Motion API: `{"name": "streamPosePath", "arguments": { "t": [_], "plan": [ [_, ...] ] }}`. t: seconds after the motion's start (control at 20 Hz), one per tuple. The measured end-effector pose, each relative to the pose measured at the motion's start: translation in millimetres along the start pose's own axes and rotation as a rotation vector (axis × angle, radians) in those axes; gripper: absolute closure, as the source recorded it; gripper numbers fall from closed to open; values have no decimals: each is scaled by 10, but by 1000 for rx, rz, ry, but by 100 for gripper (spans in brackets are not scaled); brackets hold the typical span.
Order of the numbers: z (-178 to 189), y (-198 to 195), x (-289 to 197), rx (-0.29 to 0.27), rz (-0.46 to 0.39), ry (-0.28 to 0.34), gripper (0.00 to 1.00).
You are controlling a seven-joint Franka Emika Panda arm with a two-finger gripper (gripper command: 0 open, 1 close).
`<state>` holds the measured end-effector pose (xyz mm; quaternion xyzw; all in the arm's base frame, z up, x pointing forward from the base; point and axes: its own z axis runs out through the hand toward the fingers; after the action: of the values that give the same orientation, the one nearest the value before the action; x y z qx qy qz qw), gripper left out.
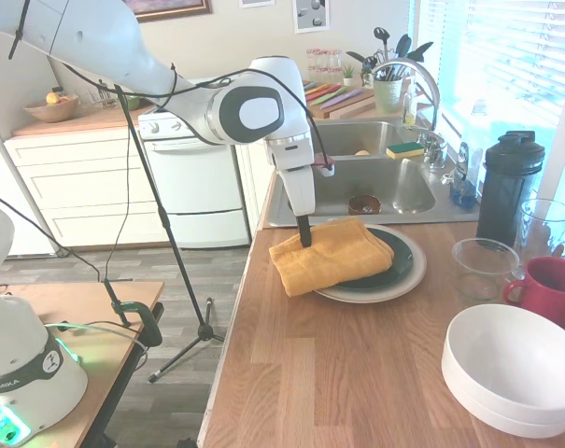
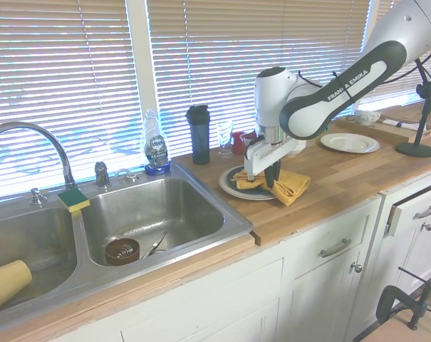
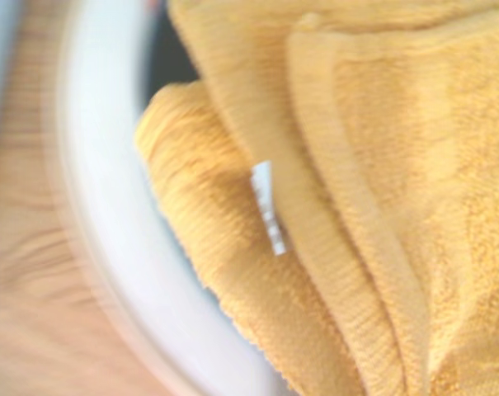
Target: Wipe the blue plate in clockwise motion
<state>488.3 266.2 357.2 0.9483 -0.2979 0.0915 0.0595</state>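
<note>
Sunlit kitchen, slatted blinds [image 2: 73, 71], wooden counter [image 1: 338, 373]

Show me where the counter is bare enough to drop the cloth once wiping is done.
Bare wood lies in front of the cloth and blue plate, toward the near counter edge, left of the white bowls. It is crowded by the window: clear cup, red mug and black bottle stand close together.
</note>
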Motion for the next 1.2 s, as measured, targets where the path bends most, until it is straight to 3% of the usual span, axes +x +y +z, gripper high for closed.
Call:
{"name": "streamPosePath", "arguments": {
  "t": [0.6, 1.2],
  "plan": [
    [-102, -588, -89, 30, -13, -7, 100],
    [88, -853, 811, 10, 121, 21, 100]
  ]
}}
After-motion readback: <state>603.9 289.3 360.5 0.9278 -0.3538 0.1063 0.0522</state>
